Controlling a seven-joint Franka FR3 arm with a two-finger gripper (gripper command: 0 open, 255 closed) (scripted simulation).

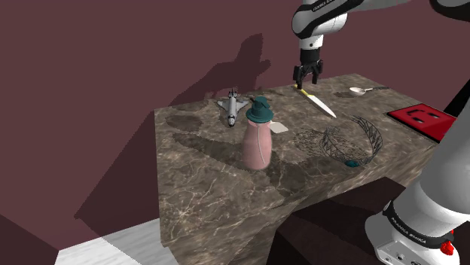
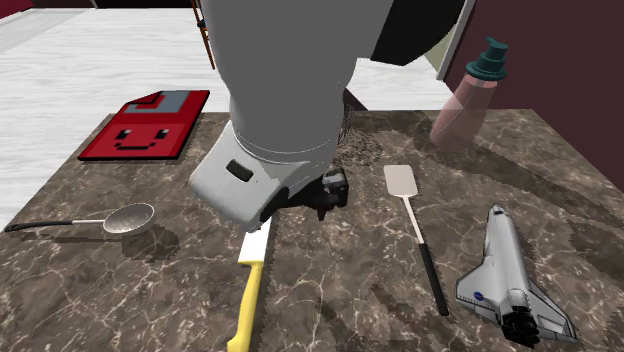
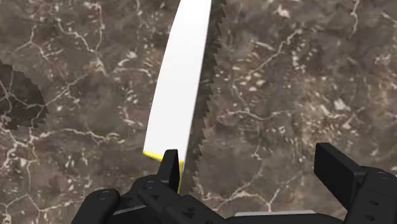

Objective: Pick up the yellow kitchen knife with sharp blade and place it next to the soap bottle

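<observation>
Above the knife (image 3: 181, 95) (soap bottle (image 1: 257, 143) perhaps pink-filled), gripper (image 3: 250, 159) hangs agape.

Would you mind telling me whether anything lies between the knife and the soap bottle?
Yes: a spatula lies on the table between the knife and the bottle, its head nearest the bottle. Lifting the knife over it should clear it.

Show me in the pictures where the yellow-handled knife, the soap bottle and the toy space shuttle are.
knife (image 2: 247, 300): second exterior view, on its yellow handle.
soap bottle (image 1: 257, 144): shoulder view, on its pink body.
toy space shuttle (image 2: 503, 262): second exterior view, on its white fuselage.
</observation>
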